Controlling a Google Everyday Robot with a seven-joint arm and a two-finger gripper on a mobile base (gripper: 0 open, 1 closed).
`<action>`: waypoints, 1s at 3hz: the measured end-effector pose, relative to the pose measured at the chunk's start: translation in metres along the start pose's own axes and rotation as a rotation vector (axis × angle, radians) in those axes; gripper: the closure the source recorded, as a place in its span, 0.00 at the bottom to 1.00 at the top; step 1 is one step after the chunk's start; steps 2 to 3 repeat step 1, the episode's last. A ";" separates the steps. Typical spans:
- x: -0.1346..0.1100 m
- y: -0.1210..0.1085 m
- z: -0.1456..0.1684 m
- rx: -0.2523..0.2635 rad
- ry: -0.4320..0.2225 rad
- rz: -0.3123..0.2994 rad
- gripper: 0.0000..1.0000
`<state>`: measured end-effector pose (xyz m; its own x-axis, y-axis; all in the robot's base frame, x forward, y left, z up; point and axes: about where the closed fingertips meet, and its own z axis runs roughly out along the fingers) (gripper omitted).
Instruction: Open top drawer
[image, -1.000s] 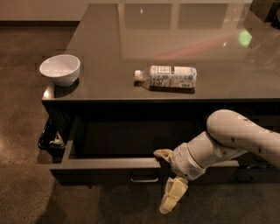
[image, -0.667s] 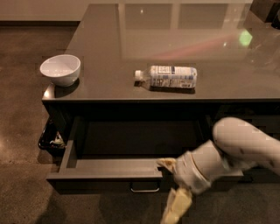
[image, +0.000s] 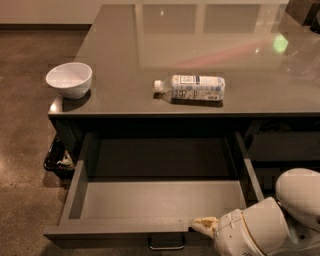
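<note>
At the lower centre of the frame, the top drawer (image: 150, 200) stands pulled far out with the gripper (image: 204, 226) at its front edge, lower right, claw open; opening appears nearly complete, so the next move calls for clean withdrawal

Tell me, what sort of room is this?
Probably a break room or kitchenette: a grey counter with a white bowl and a plastic bottle. The gripper sits at the front edge of the open top drawer.

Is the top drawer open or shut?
Open: the top drawer is pulled far out, its plain grey inside showing. The gripper is at its front edge, right of the handle.
</note>
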<state>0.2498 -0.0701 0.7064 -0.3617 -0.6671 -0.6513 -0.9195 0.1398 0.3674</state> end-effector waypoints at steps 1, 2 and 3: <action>0.001 0.002 -0.001 0.004 -0.002 0.006 0.00; 0.001 0.002 -0.001 0.004 -0.002 0.006 0.00; 0.001 0.002 -0.001 0.004 -0.002 0.006 0.00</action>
